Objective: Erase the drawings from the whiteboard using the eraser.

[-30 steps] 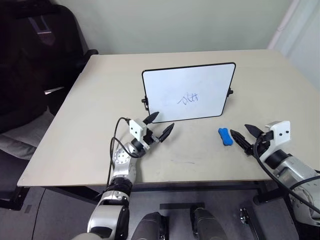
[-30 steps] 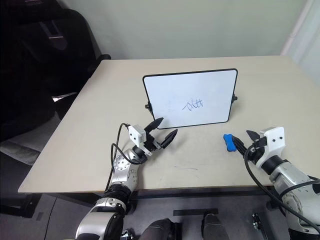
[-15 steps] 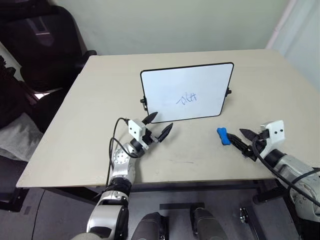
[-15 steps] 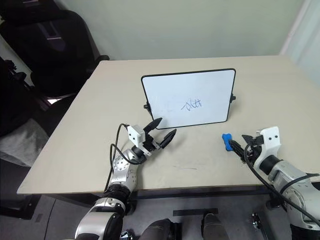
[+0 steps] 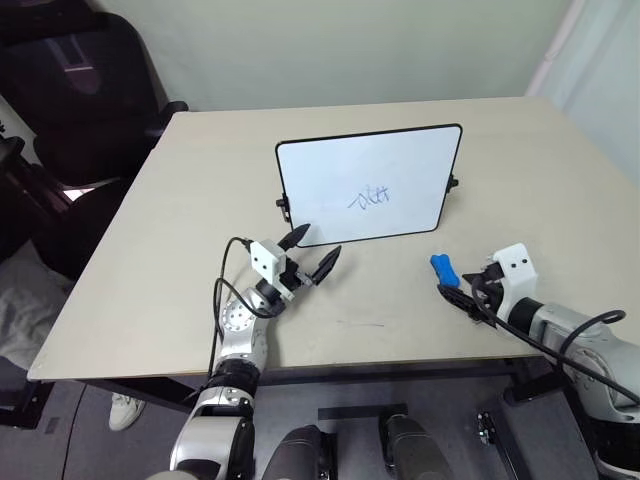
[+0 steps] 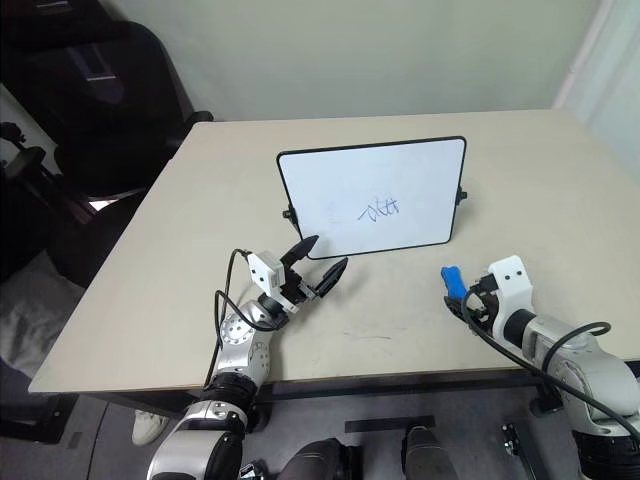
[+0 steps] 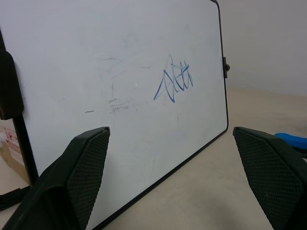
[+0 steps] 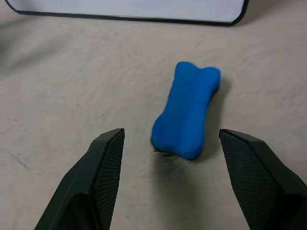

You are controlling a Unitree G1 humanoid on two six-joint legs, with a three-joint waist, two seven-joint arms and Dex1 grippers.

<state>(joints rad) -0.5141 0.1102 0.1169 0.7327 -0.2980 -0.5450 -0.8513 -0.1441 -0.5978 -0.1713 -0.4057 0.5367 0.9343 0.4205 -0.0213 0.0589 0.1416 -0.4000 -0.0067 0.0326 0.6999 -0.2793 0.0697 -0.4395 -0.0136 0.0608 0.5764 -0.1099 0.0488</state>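
Note:
The whiteboard [image 5: 400,160] stands propped up at the middle of the table, with the blue drawings [image 5: 372,197] near its centre; the left wrist view shows the drawings [image 7: 175,84] close up. My left gripper [image 5: 316,247] is open, just in front of the board's lower left corner and pointing at it. The blue eraser [image 5: 442,268] lies flat on the table just in front of the board's lower right corner. My right gripper [image 5: 460,290] is open and tilted downward just in front and to the right of the eraser. In the right wrist view the eraser [image 8: 187,115] lies ahead of the spread fingers, untouched.
The beige table [image 5: 180,220] ends close in front of both arms. A black chair [image 5: 80,90] stands off its far left corner. A faint pen mark [image 5: 365,323] lies on the tabletop between the arms.
My right gripper has sunk and tipped downward, closing in on the eraser from the front right. The left arm has kept still. The whole picture has shifted slightly.

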